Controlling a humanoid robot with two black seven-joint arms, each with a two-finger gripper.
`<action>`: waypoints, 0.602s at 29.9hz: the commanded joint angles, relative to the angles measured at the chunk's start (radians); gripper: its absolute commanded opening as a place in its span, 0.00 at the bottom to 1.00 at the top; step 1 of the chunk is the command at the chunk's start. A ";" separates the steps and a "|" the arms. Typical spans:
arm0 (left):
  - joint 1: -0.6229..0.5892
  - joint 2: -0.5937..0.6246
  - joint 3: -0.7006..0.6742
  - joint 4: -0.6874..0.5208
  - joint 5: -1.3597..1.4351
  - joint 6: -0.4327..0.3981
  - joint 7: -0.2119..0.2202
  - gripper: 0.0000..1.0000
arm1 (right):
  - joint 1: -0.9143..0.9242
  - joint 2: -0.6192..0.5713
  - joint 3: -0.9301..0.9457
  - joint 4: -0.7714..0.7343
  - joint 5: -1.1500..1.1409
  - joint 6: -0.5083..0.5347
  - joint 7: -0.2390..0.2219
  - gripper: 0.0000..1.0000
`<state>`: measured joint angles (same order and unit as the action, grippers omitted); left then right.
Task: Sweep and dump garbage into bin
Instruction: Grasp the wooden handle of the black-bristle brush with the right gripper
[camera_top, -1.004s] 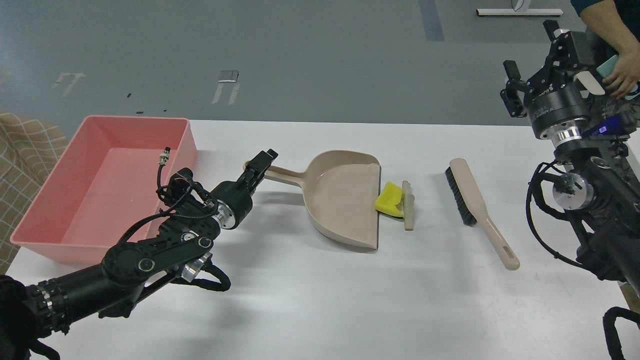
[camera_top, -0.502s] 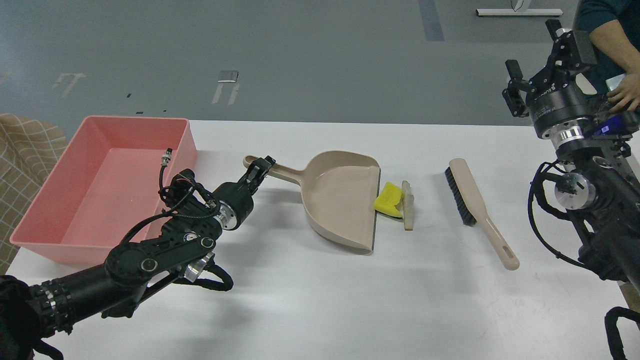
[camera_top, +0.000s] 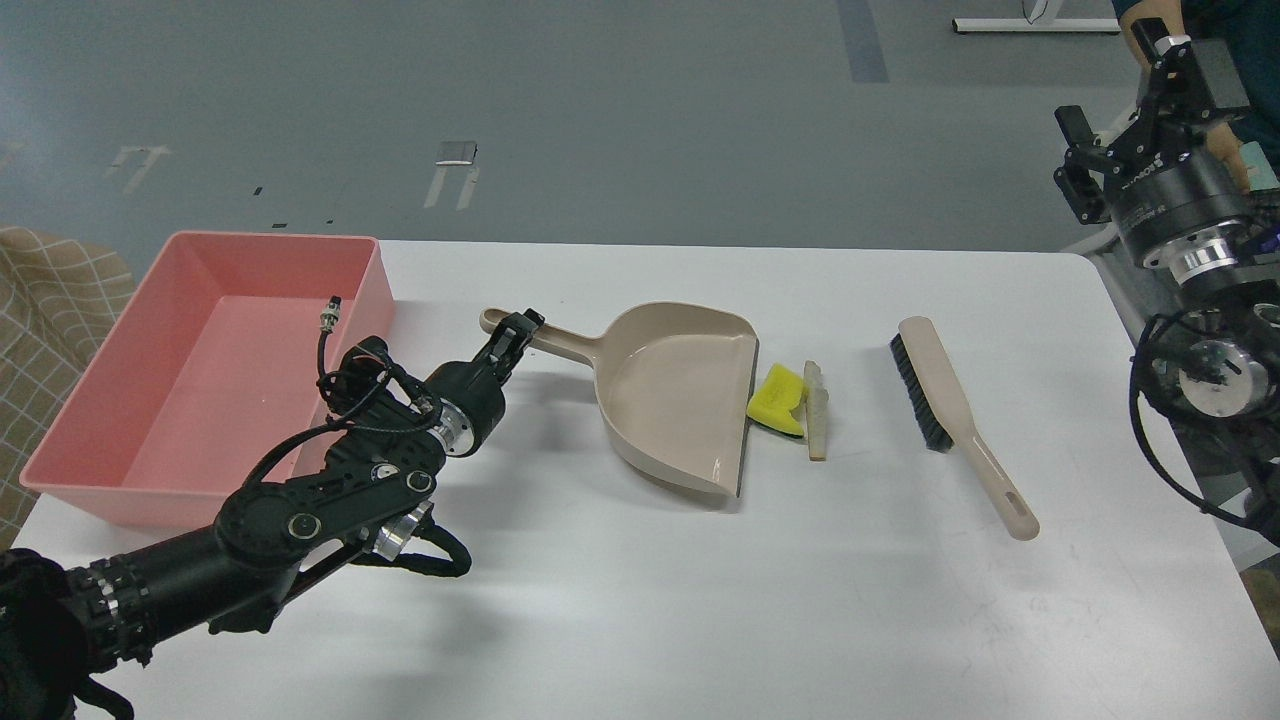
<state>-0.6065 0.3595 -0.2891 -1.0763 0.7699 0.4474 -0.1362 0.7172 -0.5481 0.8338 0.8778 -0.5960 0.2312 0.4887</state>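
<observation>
the left gripper (camera_top: 515, 333) is seen clamped on the handle of the beige dustpan (camera_top: 675, 395), which lies flat on the white table (camera_top: 700, 600). the yellow sponge chunk (camera_top: 778, 400) is found touching the dustpan's open edge, with the pale bread slice (camera_top: 817, 410) just beside it. the brush (camera_top: 950, 415) is laid well apart to the right, untouched. the pink bin (camera_top: 150, 400) is placed at the table's left end. the right gripper (camera_top: 1150, 100) is raised beyond the table's right edge; its jaws are parted.
</observation>
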 joint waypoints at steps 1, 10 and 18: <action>-0.001 -0.017 0.001 -0.001 0.003 0.041 -0.003 0.00 | 0.007 -0.191 -0.183 0.133 -0.014 0.002 0.000 1.00; -0.004 -0.014 0.001 -0.002 0.006 0.041 -0.010 0.00 | 0.001 -0.493 -0.424 0.328 -0.310 0.008 0.000 1.00; 0.001 -0.017 0.004 -0.010 0.015 0.041 -0.049 0.00 | -0.016 -0.592 -0.550 0.380 -0.462 0.011 0.000 1.00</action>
<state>-0.6105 0.3449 -0.2859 -1.0830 0.7819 0.4890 -0.1664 0.7052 -1.1258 0.3254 1.2497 -1.0362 0.2423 0.4888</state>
